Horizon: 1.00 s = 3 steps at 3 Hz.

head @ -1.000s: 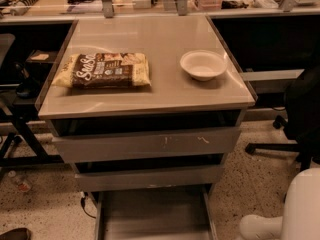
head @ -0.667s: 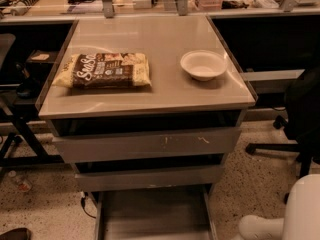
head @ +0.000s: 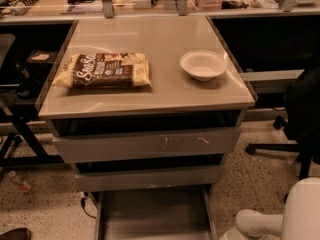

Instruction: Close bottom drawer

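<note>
The bottom drawer stands pulled well out at the foot of the grey cabinet, its flat tray open to view between its side rails and running down past the lower edge. Above it sit the plain middle drawer front and the wide top drawer front with pale scratches. On the cabinet top lie a snack bag to the left and a white bowl to the right, well apart. White robot arm segments show at lower right; the gripper is out of sight beyond that corner, so I cannot tell its state.
</note>
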Available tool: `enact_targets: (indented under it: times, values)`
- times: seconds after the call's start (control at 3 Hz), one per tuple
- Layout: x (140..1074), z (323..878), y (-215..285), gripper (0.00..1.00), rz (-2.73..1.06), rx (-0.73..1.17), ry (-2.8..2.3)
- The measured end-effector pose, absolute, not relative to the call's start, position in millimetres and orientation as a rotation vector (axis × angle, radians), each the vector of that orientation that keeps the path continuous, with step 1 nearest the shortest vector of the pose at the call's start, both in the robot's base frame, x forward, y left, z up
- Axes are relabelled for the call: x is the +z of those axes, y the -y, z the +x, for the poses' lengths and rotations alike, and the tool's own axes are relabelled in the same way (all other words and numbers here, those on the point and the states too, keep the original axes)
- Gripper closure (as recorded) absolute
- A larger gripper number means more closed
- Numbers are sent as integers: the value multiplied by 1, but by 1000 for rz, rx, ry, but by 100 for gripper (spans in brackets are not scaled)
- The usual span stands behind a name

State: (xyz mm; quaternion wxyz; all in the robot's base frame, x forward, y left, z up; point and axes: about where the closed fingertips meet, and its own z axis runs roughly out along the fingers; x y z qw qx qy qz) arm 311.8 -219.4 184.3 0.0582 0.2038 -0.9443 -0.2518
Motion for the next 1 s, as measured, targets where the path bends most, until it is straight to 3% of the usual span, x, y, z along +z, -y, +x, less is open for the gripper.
enact_targets:
  times: [1.0]
  values:
    - [187, 333, 214, 100, 629, -790, 2887]
